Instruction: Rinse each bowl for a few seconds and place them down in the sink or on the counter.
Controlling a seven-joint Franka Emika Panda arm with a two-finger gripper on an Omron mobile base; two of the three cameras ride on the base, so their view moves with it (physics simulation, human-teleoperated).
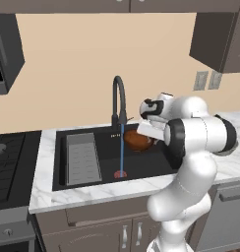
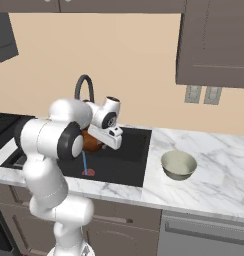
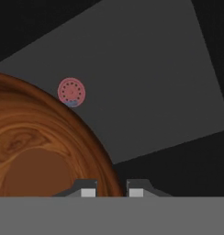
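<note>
A: The wooden bowl [image 3: 45, 151] is the one in hand. The pincer [image 3: 112, 192] is clamped on its rim, one tip on either side of the edge, and holds it up over the sink [image 1: 156, 167], just beside the faucet [image 1: 119, 101].

B: Is it under the water?

A: Not quite, I'd judge. A thin blue stream [image 1: 122, 152] falls from the spout to the red drain [image 1: 120, 173], and in the left base view the bowl hangs just to the right of it. From the hand, the drain [image 3: 71, 92] peeks out past the bowl's edge rather than hiding beneath it.

B: So how should the rinse go?

A: Slide the bowl sideways until the stream lands inside it, keep it level or slightly tipped so the water runs off into the basin, and hold the grip steady; a thin rim pinch could slip if the wrist swings fast.

B: And the count?

A: Two bowls: this reddish-brown one, and one cream bowl [image 2: 178, 165] upright on the marble worktop [image 2: 219, 175] right of the sink. One faucet, one drain, one grey ribbed tray [image 1: 82, 158] in the basin's left side.
</note>
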